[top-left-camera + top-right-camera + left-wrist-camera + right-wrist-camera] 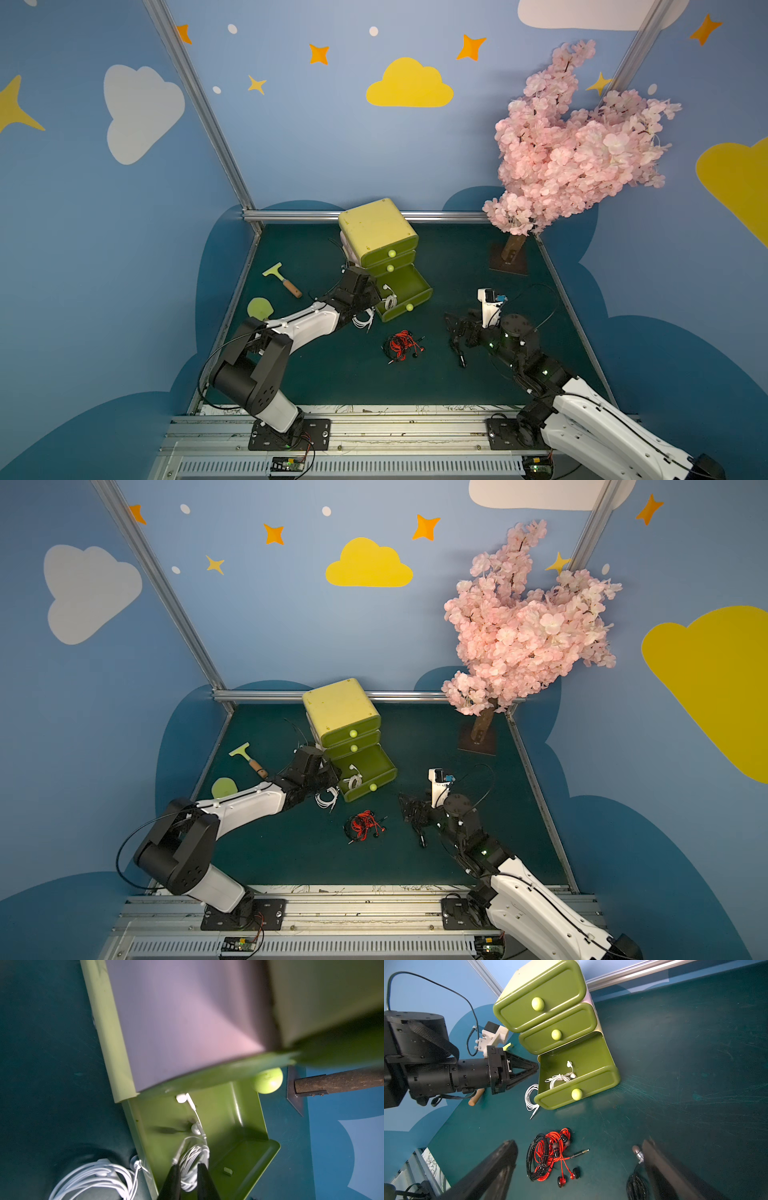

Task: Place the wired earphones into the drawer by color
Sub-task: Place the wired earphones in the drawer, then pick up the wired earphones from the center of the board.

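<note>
White earphones [560, 1078] lie in the open bottom drawer [578, 1076]; the left gripper [188, 1178], fingers narrowly parted, seems to straddle their coil. Another white coil [531, 1098] lies left of the drawer. The right gripper [579, 1169], fingers wide, hovers over red-and-black earphones [550, 1157], black earphones [636, 1186] beside.

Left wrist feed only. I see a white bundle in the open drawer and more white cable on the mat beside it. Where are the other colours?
Observer: The red-and-black earphones lie on the mat in front of the drawer unit, outside any drawer.
Operator: Black set?
Observer: The black earphones are also on the mat, right beside one finger of the right pincer.
Operator: Is that pincer holding anything?
Observer: No. It is wide open and empty, and the red-and-black earphones show between its fingers in the right wrist view.
</note>
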`<move>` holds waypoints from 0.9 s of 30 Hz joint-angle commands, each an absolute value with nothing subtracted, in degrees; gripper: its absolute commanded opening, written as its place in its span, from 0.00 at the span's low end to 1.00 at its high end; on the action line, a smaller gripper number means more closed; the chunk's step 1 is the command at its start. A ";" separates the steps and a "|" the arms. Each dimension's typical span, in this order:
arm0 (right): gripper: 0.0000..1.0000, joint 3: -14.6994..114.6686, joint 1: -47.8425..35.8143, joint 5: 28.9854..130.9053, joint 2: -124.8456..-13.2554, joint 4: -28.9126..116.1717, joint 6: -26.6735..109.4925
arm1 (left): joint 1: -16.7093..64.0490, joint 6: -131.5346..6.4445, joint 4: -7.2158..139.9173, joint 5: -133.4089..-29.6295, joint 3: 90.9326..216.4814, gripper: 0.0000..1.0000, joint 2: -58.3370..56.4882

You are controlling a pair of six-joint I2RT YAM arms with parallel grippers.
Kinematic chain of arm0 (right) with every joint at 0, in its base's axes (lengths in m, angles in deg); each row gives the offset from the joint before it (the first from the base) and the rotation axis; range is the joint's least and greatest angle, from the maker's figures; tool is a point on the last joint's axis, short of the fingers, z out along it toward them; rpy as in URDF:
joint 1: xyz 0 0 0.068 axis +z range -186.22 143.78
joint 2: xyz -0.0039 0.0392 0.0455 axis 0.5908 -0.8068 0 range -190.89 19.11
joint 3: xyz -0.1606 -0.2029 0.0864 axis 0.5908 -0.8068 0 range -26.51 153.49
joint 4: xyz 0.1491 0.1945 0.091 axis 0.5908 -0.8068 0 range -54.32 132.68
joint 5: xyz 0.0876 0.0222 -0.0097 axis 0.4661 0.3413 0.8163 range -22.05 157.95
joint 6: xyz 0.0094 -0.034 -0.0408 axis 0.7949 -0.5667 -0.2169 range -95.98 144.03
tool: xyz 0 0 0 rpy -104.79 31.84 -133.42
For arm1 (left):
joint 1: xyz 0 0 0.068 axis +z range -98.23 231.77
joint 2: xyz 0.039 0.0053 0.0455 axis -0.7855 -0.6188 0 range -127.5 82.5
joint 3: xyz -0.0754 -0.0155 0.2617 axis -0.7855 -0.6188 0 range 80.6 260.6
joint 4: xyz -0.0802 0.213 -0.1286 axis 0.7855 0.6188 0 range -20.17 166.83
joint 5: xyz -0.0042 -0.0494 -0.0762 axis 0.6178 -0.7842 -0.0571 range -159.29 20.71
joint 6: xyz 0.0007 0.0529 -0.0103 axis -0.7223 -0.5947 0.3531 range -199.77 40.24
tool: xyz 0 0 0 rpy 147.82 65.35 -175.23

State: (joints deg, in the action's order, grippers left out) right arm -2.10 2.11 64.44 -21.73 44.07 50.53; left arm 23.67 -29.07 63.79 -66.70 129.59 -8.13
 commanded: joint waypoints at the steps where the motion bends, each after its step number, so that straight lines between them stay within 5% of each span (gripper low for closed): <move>1: 0.98 -2.54 1.84 65.80 -21.53 44.79 49.21 | 23.64 -28.71 64.03 -66.06 128.95 0.24 -5.09; 7: 0.98 -1.37 1.91 69.65 -23.60 45.78 48.12 | 23.61 -28.68 66.69 -63.57 123.55 0.38 4.57; 17: 0.98 5.63 2.10 84.78 -34.45 45.35 45.21 | 23.79 -35.47 77.05 -60.57 115.69 0.98 22.27; 27: 0.98 14.74 2.33 92.59 -49.35 43.94 47.42 | 25.58 -43.85 88.39 -60.59 113.82 1.00 26.08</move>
